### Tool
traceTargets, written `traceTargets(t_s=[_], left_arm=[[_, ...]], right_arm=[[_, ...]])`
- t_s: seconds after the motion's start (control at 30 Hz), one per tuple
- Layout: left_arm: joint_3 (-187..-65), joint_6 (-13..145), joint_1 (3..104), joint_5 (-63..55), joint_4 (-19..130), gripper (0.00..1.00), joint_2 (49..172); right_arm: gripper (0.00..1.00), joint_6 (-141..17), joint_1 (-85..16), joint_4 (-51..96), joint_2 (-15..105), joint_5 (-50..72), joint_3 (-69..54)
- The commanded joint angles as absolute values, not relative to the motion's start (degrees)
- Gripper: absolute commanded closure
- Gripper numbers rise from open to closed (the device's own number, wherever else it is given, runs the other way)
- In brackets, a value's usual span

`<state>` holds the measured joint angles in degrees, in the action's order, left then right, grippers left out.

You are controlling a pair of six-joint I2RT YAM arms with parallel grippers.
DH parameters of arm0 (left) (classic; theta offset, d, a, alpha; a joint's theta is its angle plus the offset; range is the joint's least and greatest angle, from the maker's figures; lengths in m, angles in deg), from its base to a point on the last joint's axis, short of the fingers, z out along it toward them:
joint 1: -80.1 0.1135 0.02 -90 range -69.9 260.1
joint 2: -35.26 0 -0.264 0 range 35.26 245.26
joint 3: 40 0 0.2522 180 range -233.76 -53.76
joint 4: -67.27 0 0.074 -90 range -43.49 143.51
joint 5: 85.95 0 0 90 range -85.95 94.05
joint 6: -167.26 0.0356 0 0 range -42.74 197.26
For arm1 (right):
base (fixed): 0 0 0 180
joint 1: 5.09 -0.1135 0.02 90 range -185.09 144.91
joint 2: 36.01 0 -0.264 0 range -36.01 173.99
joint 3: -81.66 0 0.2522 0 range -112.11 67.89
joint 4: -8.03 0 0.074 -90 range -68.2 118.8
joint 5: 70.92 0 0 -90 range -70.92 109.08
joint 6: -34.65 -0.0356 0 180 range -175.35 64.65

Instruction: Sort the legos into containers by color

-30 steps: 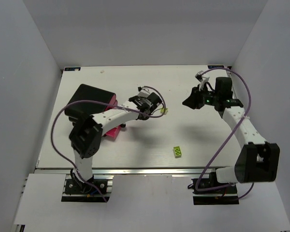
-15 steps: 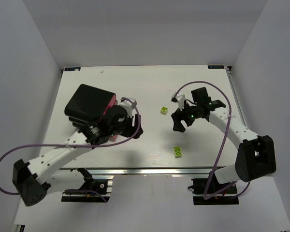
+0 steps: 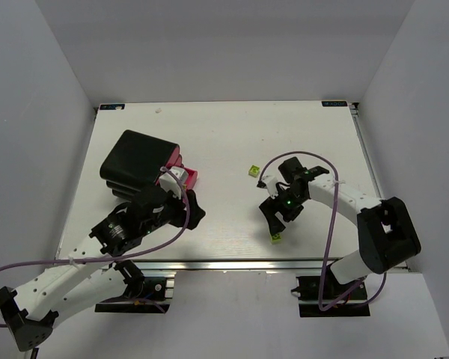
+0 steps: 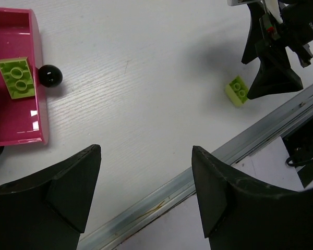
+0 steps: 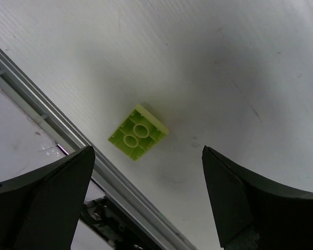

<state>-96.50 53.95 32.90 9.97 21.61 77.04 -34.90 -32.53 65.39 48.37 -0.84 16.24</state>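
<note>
Since half a second ago my right gripper (image 3: 279,222) has come nearer to me across the table (image 3: 209,134), from the middle to just short of the near lime brick (image 3: 275,238); my left gripper (image 3: 196,215) has drawn back toward the near edge, and with that arm out of the way the magenta drawer (image 3: 188,176) now shows; neither loose brick has shifted.

The right jaws stand wide apart with nothing in them; in the right wrist view the near lime brick (image 5: 138,138) lies flat on the table, ahead of and between the two fingers (image 5: 47,203), touching neither; it sits just beside the aluminium rail (image 5: 31,104) that runs along the near edge. The far lime brick (image 3: 253,170) lies alone further from me, well apart from both grippers.

The left jaws are spread too, and empty; in the left wrist view its fingers (image 4: 68,198) frame only bare table and rail. At the upper left of that view I see the magenta drawer (image 4: 15,120) pulled out, a third lime brick (image 4: 18,77) lying inside it and a round black knob (image 4: 49,75) on its front; at the upper right the right gripper (image 4: 263,65) stands over the near lime brick (image 4: 238,90).

The black cabinet (image 3: 135,157) sits on the left of the table, its drawer open toward the right; the left gripper hangs just near and right of the drawer, clear of it.
</note>
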Motion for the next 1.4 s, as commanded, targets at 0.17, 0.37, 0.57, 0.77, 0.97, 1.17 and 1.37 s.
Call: traceTargets(t_s=[0.17,0.37,0.57,0.77,0.97,1.17,1.37], left_arm=[[-95.3,55.5,33.1,11.2,22.7,0.2,72.6],[-95.2,55.1,33.1,12.7,22.0,0.19,69.5],[-95.1,54.9,33.1,13.4,22.0,0.19,69.2],[-95.2,54.8,33.1,13.7,21.7,0.19,68.9],[-95.0,54.5,33.1,14.3,21.8,0.19,67.2],[-94.9,54.6,33.1,14.0,22.1,0.19,65.2],[-94.1,55.1,33.1,13.8,24.2,0.19,58.5]], right_arm=[[0.11,-45.4,-36.1,64.3,50.6,-0.5,15.9],[0.11,-50.5,-38.4,60.4,52.7,6.7,18.3],[0.11,-54.9,-40.5,57.8,51.9,12.1,19.6],[0.37,-54.9,-41.7,57.3,50.1,12.4,20.4],[0.54,-54.9,-42.8,57.9,52.1,13.6,19.7],[0.92,-51.2,-42.6,60.4,54.3,10.9,12.6],[1.0,-50.1,-43.7,62.5,59.3,-4.1,-9.6]])
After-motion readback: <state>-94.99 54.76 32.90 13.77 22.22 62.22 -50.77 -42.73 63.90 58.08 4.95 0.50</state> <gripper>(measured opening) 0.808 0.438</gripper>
